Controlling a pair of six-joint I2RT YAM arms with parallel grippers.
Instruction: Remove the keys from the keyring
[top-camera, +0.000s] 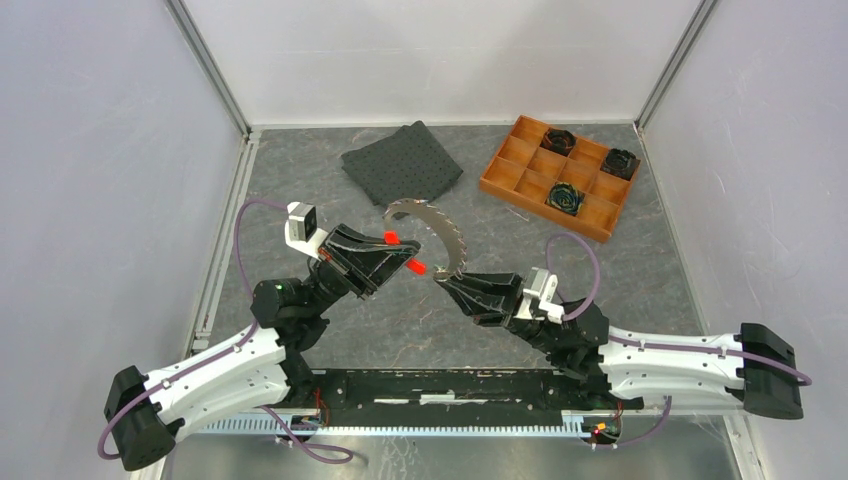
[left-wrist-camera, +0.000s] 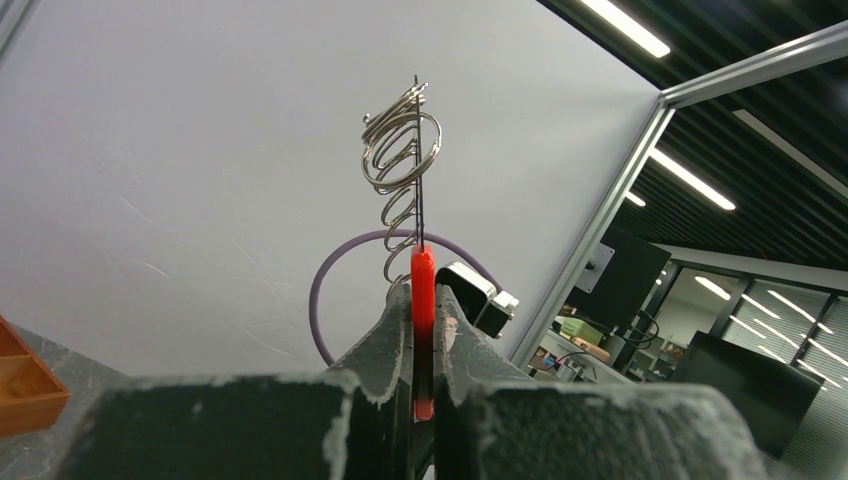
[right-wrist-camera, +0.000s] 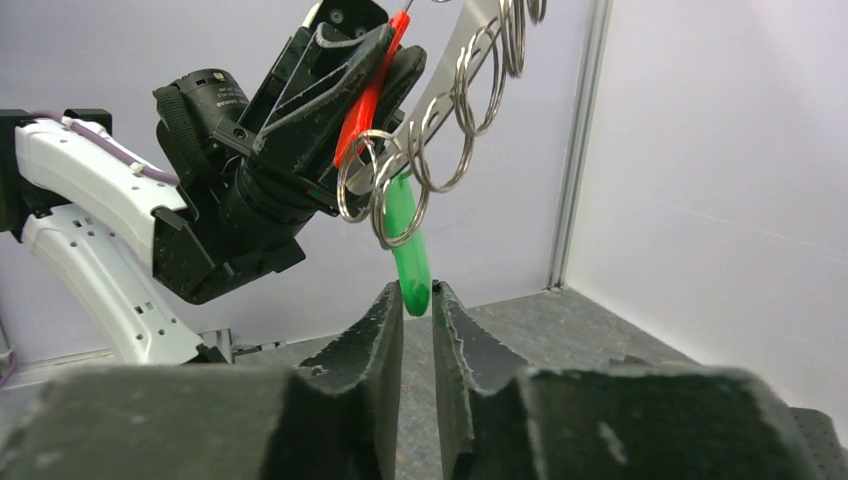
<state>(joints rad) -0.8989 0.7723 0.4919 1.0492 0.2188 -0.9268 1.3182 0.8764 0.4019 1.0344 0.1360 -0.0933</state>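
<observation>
My left gripper (top-camera: 405, 258) is shut on the red key (left-wrist-camera: 423, 300), whose head stands edge-on between its jaws. Above it, several thin grey wire rings (left-wrist-camera: 400, 150) hang on a curved metal strip (top-camera: 440, 235) held in the air between the two arms. The keyring (right-wrist-camera: 398, 205) carries the green key (right-wrist-camera: 408, 250), which hangs straight down. My right gripper (right-wrist-camera: 416, 292) is closed to a narrow gap, its fingertips pinching the green key's lower tip. In the top view the right gripper (top-camera: 445, 282) sits just under the strip's lower end. The green key is hidden there.
A wooden compartment tray (top-camera: 505, 185) with three black gear-like pieces stands at the back right. A dark perforated mat (top-camera: 400, 162) lies at the back centre. White walls with metal posts enclose the grey table.
</observation>
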